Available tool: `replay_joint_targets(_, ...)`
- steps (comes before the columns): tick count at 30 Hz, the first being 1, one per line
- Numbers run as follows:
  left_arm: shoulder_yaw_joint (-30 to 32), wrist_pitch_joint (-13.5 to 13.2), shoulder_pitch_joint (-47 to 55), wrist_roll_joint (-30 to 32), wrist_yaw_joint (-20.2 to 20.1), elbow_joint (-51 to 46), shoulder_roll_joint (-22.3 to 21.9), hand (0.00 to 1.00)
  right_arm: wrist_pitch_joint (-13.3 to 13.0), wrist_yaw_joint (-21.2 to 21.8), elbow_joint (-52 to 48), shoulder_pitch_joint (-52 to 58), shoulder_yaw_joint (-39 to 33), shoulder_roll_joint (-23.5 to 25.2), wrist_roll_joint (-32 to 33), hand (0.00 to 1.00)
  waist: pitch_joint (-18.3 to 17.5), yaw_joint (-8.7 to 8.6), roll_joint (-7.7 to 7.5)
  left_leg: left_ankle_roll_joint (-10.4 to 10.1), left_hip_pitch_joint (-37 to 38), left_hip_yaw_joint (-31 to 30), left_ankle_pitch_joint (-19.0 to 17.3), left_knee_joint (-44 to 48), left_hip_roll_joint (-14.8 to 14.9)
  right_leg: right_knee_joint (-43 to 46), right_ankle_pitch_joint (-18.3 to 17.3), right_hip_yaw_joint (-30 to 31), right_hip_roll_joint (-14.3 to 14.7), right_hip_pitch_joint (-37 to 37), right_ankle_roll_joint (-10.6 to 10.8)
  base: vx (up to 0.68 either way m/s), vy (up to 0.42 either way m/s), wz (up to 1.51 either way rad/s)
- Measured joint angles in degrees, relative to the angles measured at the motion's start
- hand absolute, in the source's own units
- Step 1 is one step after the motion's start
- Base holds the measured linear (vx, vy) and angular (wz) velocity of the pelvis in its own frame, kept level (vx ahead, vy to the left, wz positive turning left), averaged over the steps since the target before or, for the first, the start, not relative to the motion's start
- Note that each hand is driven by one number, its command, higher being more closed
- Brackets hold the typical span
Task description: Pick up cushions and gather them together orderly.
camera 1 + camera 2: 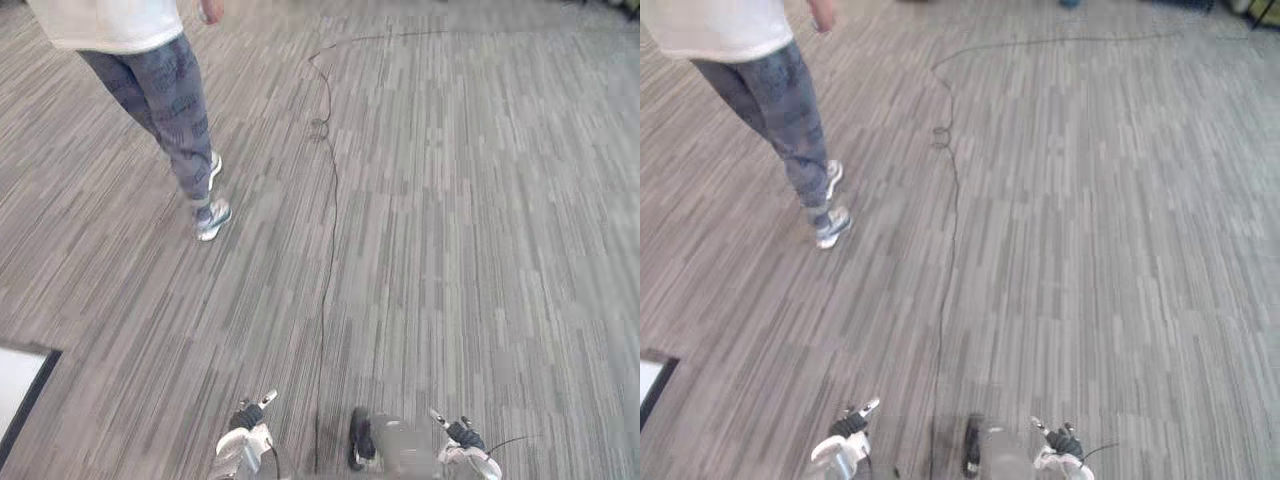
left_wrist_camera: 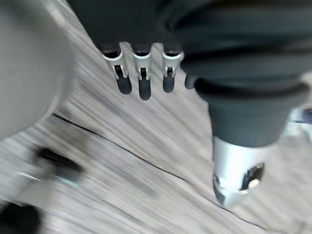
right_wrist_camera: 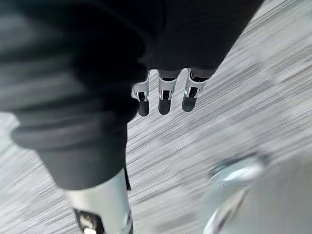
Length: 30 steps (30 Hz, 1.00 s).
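Grey striped carpet floor all round. Over it hangs the left robot hand, fingers straight and spread, nothing in them; right robot hand same. person stands far left. white dark-edged panel near left, can't tell what it is.

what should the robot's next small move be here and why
Probably turn or look around to find a cushion: the left hand and right hand both hang open, holding nothing, over grey striped carpet, and a person in grey trousers stands ahead-left.
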Motion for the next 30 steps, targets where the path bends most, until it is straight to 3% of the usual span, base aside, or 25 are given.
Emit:
replay_joint_targets(1, -0.1, -0.1, 0.0, 0.0, 0.0, -0.5, -0.1, 0.0, 0.0, 0.0, -0.1, 0.0, 0.3, -0.1, 0.0, 0.0, 0.1, 0.35, -0.2, 0.3, -1.8, 0.5, -0.6, -0.9, 0.0, -1.1, -0.3, 0.4, -0.1, 1.0, 0.3, 0.5, 0.039, -0.57)
replay_joint_targets(4, -0.4, -1.0, 0.1, -1.0, 0.0, -2.3, 0.2, 0.0, 0.1, 0.0, -0.5, -0.7, 1.7, 0.0, -0.1, 0.0, -0.2, 1.67, -0.4, 1.4, -9.9, 3.6, -1.7, -18.6, -1.5, -5.9, -1.9, 4.2, -2.5, 8.2, 3.1, 0.68, 0.199, -0.7)
replay_joint_targets(5, -0.5, -1.1, 0.1, -1.2, 0.0, -2.6, 0.3, 0.0, 0.0, -0.1, -0.5, -0.6, 1.7, 0.3, -0.1, 0.0, -0.4, 2.34, -0.52, 1.3, -10.9, 3.6, 0.3, -31.4, -3.1, -7.4, -3.5, 6.3, -4.4, 10.7, 5.1, 0.66, 0.324, -0.95)
replay_joint_targets(6, -1.0, -1.1, 0.6, -1.2, 0.3, -3.0, 0.3, 0.0, 0.1, -0.1, -0.3, -0.4, 1.9, 0.5, -0.2, 0.0, -1.2, 3.56, -0.97, 0.2, -11.3, 2.2, 6.8, -36.8, -4.5, -8.2, -5.8, 9.0, -5.9, 12.4, 6.0, 0.81, 0.403, -1.06)
replay_joint_targets(7, -1.1, -1.1, 0.9, -1.1, 0.2, -2.9, 0.7, 0.0, 0.2, -0.1, -0.2, -0.1, 2.0, 0.5, -0.2, 0.0, -2.0, 3.91, -1.38, 0.8, -11.1, 2.1, 8.4, -36.4, -5.2, -8.2, -5.9, 10.6, -6.5, 12.7, 6.1, 0.7, 0.379, -0.83)
replay_joint_targets(8, -1.3, -1.0, 1.4, -1.0, 0.4, -2.5, 2.0, 0.0, 0.5, 0.0, -0.5, 0.7, 1.9, 2.1, -0.5, 0.0, -4.5, 3.37, -3.08, 1.7, -11.5, 3.2, 4.6, -34.8, -6.9, -6.6, -4.3, 13.6, -8.5, 11.9, 4.0, 0.71, 0.396, -0.47)
replay_joint_targets(9, -1.7, -1.1, 1.7, -0.9, 0.4, -2.1, 2.5, 0.0, 0.5, 0.1, -0.5, 1.4, 1.9, 2.9, -0.6, 0.0, -6.0, 3.15, -4.57, 3.7, -11.1, 4.0, 1.9, -32.4, -7.5, -0.9, -1.5, 16.6, -9.8, 8.6, 7.1, 0.7, 0.397, -0.35)
replay_joint_targets(10, -1.7, -1.0, 1.7, -0.9, 0.3, -2.1, 2.8, 0.0, 0.5, 0.1, -0.5, 1.6, 1.8, 3.2, -0.7, 0.0, -6.2, 3.38, -5.17, 3.9, -10.2, 4.8, 1.0, -32.0, -7.8, 1.9, -1.0, 17.7, -10.2, 7.9, 8.0, 0.68, 0.379, -0.44)
replay_joint_targets(11, -1.8, -0.9, 1.6, -1.0, 0.3, -1.5, 3.4, 0.0, 0.7, 0.4, -0.4, 1.7, 2.2, 3.2, -0.7, 0.0, -6.1, 3.76, -6.62, 4.9, -6.1, 7.6, -1.2, -32.2, -8.8, 14.5, 2.9, 20.5, -11.4, 3.7, 12.5, 0.68, 0.308, -0.71)
replay_joint_targets(12, -2.0, -0.8, 1.6, -1.0, 0.4, -0.5, 3.7, 0.0, 0.4, 0.6, -0.6, 1.7, 2.3, 3.2, -0.7, 0.0, -5.7, 3.86, -6.5, 5.5, 0.1, 9.8, -2.9, -34.2, -9.1, 28.9, 7.2, 21.6, -11.4, -1.8, 18.1, 0.67, 0.268, -0.8)
replay_joint_targets(13, -2.0, -0.7, 1.7, -1.0, 0.4, 0.0, 3.8, 0.0, 0.4, 0.8, -1.0, 1.7, 2.3, 3.1, -0.7, 0.0, -5.3, 3.84, -5.96, 5.6, 2.4, 10.7, -3.3, -34.9, -9.2, 33.4, 7.5, 21.2, -11.3, -3.4, 18.6, 0.59, 0.195, -1.01)
replay_joint_targets(14, -2.2, -0.5, 1.8, -1.0, 0.3, 1.6, 3.7, 0.0, 0.1, 1.0, -2.7, 1.8, 3.0, 2.5, -0.7, 0.0, -4.7, 3.42, -4.98, 5.8, 9.2, 12.6, -3.4, -37.5, -9.0, 42.6, 6.8, 17.7, -11.2, -7.7, 16.5, 0.52, 0.168, -0.95)
replay_joint_targets(15, -2.3, -0.4, 1.8, -1.0, 0.3, 2.5, 3.5, 0.0, 0.0, 1.1, -3.2, 1.8, 3.7, 1.9, -0.9, 0.0, -5.0, 3.36, -4.03, 5.8, 13.3, 14.2, -3.4, -40.0, -8.8, 45.3, 5.7, 14.2, -11.3, -10.9, 14.4, 0.5, 0.17, -1.15)
replay_joint_targets(17, -2.3, 0.3, 1.6, -1.0, 0.2, 3.8, 3.2, 0.0, -0.1, 1.1, -4.9, 1.7, 4.2, 2.0, -2.9, 0.0, -5.2, 2.71, -3.52, 5.8, 21.2, 17.8, -3.4, -45.9, -8.9, 44.2, 3.2, 4.2, -11.8, -18.5, 10.3, 0.51, 0.181, -0.82)
replay_joint_targets(18, -2.3, 0.3, 1.5, -1.0, 0.1, 3.9, 3.1, 0.0, -0.1, 1.2, -5.1, 1.7, 4.2, 2.1, -2.9, 0.0, -5.2, 2.41, -3.67, 5.8, 22.5, 18.4, -3.4, -46.8, -9.0, 43.0, 2.7, 2.3, -12.0, -19.9, 9.6, 0.68, 0.139, -0.48)
replay_joint_targets(20, -3.4, 0.8, 0.6, -1.0, 0.0, 5.4, 2.8, 0.0, -0.2, 1.2, -6.4, 0.8, 3.0, 2.3, -2.9, 0.0, -5.1, 0.48, -3.77, 5.7, 26.1, 18.9, -3.3, -50.0, -9.3, 32.3, 2.5, -6.8, -11.8, -24.9, 7.0, 0.63, 0.023, -0.23)
replay_joint_targets(22, -4.7, 1.0, 0.2, -0.4, -0.2, 6.1, 2.0, 0.0, -0.1, 1.1, -4.9, 0.8, 2.0, 1.8, -2.9, 0.0, -5.1, 0.15, -3.79, 5.6, 30.2, 19.0, -3.3, -52.7, -10.6, 14.8, 7.4, -13.8, -9.4, -26.5, 2.5, 0.5, -0.046, -0.14)
replay_joint_targets(23, -4.7, 1.3, 0.2, 0.3, -0.3, 6.1, 1.8, 0.0, 0.1, 1.1, -3.8, 2.1, 1.9, 1.7, -3.0, 0.0, -5.3, 0.09, -4.54, 5.1, 32.9, 17.5, -3.0, -53.0, -12.4, 7.2, 13.8, -13.3, -7.9, -26.2, -2.5, 0.79, -0.108, -0.25)
replay_joint_targets(24, -3.6, 1.5, -0.4, 0.9, -0.2, 6.2, 0.4, 0.0, 0.1, 1.4, -3.9, 1.8, 0.8, 0.7, -2.8, 0.0, -4.8, -0.27, -2.25, 3.2, 35.0, 16.5, -2.0, -52.4, -11.2, 10.9, 13.6, -12.5, -6.6, -25.7, -7.0, 0.68, -0.098, -0.35)
replay_joint_targets(25, -2.6, 1.4, -0.4, 1.4, -0.3, 6.1, -0.2, 0.0, 0.1, 1.4, -4.2, 1.4, 0.8, -0.1, -3.1, 0.0, -5.0, -0.24, -0.93, -0.1, 35.1, 16.1, 0.1, -50.9, -10.2, 12.2, 11.4, -12.9, -6.3, -25.6, -7.0, 0.71, -0.117, -0.43)
replay_joint_targets(26, -2.4, 1.5, -0.7, 1.6, -0.3, 6.1, -0.7, 0.0, 0.2, 1.5, -4.5, 0.9, 0.9, -0.6, -3.2, 0.0, -4.7, -1.0, 0.53, -3.4, 32.3, 12.6, 3.9, -42.2, -7.6, 14.3, 7.8, -12.3, -4.8, -24.9, -6.5, 0.69, -0.149, -0.57)
replay_joint_targets(27, -1.8, 1.4, -1.3, 1.7, -0.3, 5.7, -0.7, 0.0, 0.3, 1.6, -4.6, 0.4, 0.9, -0.5, -4.1, 0.0, -4.0, -1.14, 1.55, -4.6, 26.2, 7.8, 13.0, -27.4, -4.4, 13.6, 5.3, -10.7, -2.4, -22.2, -6.5, 0.67, -0.162, -0.55)
replay_joint_targets(28, -1.6, 1.5, -1.1, 1.6, -0.3, 5.7, -0.6, 0.0, 0.2, 1.6, -4.8, 0.3, 1.0, -0.5, -4.2, 0.0, -3.9, -0.91, 1.91, -5.1, 23.8, 6.2, 15.2, -22.3, -3.2, 12.9, 5.0, -10.1, -1.5, -21.1, -6.6, 0.62, -0.123, -0.94)
replay_joint_targets(29, -0.7, 1.5, -1.0, 1.2, -0.4, 5.1, -0.7, 0.0, 0.3, 1.5, -4.7, -0.2, 1.1, -0.4, -4.1, 0.0, -3.1, -0.52, 2.23, -5.4, 17.3, 3.8, 14.8, -7.7, -0.5, 11.0, 3.9, -7.9, 1.3, -17.3, -7.0, 0.71, -0.072, -1.29)
replay_joint_targets(30, 0.1, 1.4, -0.9, 1.2, -0.3, 3.8, -0.7, 0.0, 0.5, 1.2, -4.0, -0.7, 2.7, -0.2, -3.9, 0.0, -2.0, 0.2, 1.29, -4.2, 11.0, 2.4, 10.8, 2.8, 0.7, 8.7, 2.7, -4.6, 3.4, -12.2, -7.4, 0.59, -0.05, -1.3)
